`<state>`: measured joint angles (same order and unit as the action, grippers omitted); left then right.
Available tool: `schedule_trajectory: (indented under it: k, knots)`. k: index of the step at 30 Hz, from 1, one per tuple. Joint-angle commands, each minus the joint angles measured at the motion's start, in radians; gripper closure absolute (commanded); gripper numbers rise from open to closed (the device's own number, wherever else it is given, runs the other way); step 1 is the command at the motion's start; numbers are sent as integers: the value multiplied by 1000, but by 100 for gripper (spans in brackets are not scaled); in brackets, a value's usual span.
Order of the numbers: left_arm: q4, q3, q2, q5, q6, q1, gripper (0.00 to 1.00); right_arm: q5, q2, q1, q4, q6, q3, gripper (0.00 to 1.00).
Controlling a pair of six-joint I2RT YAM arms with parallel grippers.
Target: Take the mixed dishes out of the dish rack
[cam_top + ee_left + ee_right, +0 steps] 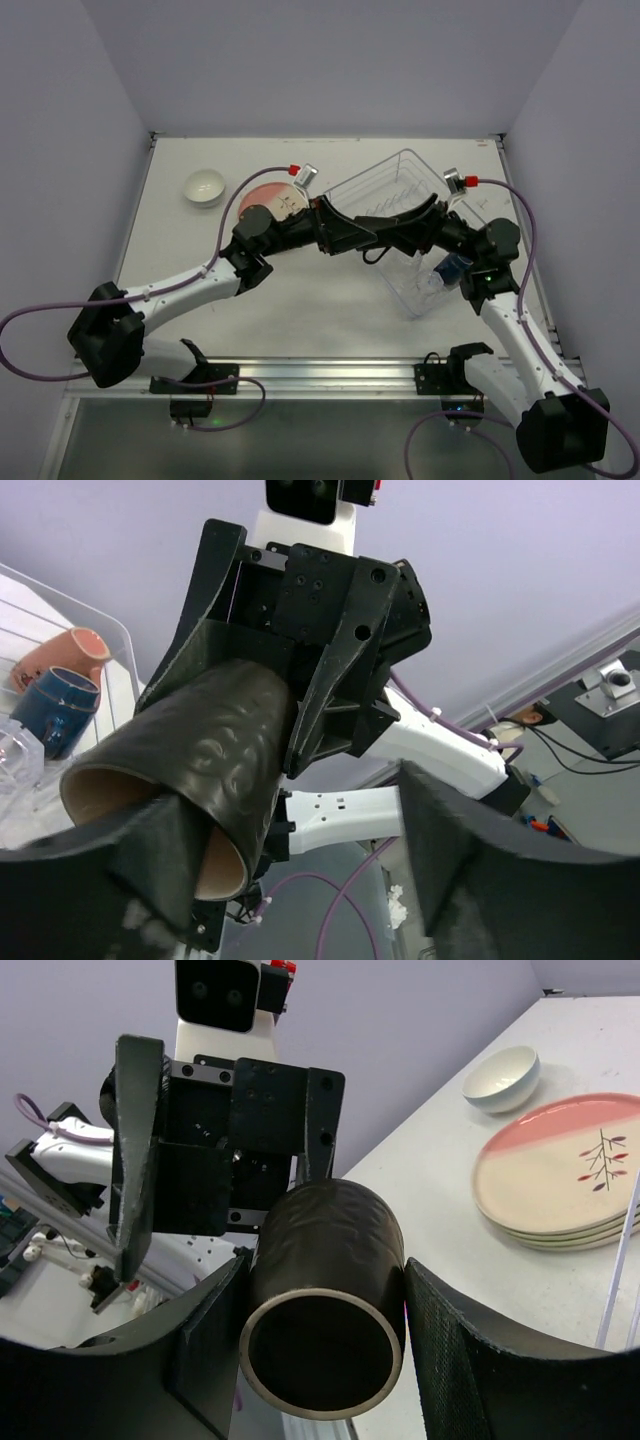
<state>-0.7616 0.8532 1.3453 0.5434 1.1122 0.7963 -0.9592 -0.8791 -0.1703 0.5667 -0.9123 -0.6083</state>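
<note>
Brown cup [325, 1290] sat clamped between the fingers of my right gripper [330, 1345], its base toward that wrist. My left gripper [300, 860] faced it, jaws apart around its other end. Both met above the dish rack [375, 175], which held the dark blue cup [55, 705] and salmon cup [65, 655]. The plates [560, 1170] and white bowl [503, 1075] rested on the table [330, 310].

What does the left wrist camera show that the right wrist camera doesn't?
Only the left wrist view: the salmon cup, the dark blue cup and a clear glass, together in the dish rack. Only the right wrist view: the white bowl and the stack of plates on the table. Both: the brown cup held by the right gripper, with the left gripper open opposite it.
</note>
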Motion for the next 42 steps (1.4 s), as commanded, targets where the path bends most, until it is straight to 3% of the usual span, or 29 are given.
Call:
schedule_trajectory:
  k: [1,6,11,15,18,19,21,24,25,28,32,36,42]
  knots:
    - [-73,23,5,-33,17,18,30,19,5,-3,142,10,21,100]
    - [-73,1,-8,-45,21,24,34,59,25,8,130,32,36,100]
    - [-68,-8,-18,-54,11,24,96,33,15,8,160,30,50,100]
    - [-53,-20,-32,-66,-14,27,100,30,14,14,159,29,50,91]
    - [39,-19,-69,-98,-83,27,100,33,26,34,144,18,48,31]
    - [168,-11,-84,-120,-151,27,100,52,34,51,122,18,50,1]
    - [339,29,-144,-238,-239,27,100,104,77,109,-44,67,41,1]
    - [728,75,-215,-454,-388,27,100,372,144,135,-471,230,-69,1]
    - [810,87,-224,-543,-446,26,100,525,156,134,-633,262,-89,1]
    - [1011,116,-209,-661,-529,26,100,698,201,135,-831,366,-154,1]
    - [1177,155,-95,-701,-572,47,100,871,258,134,-1014,437,-209,1]
    - [1327,291,81,-793,-614,130,100,1008,301,134,-1117,480,-255,1]
    - [1363,400,258,-766,-660,147,100,1065,278,134,-1182,509,-288,1]
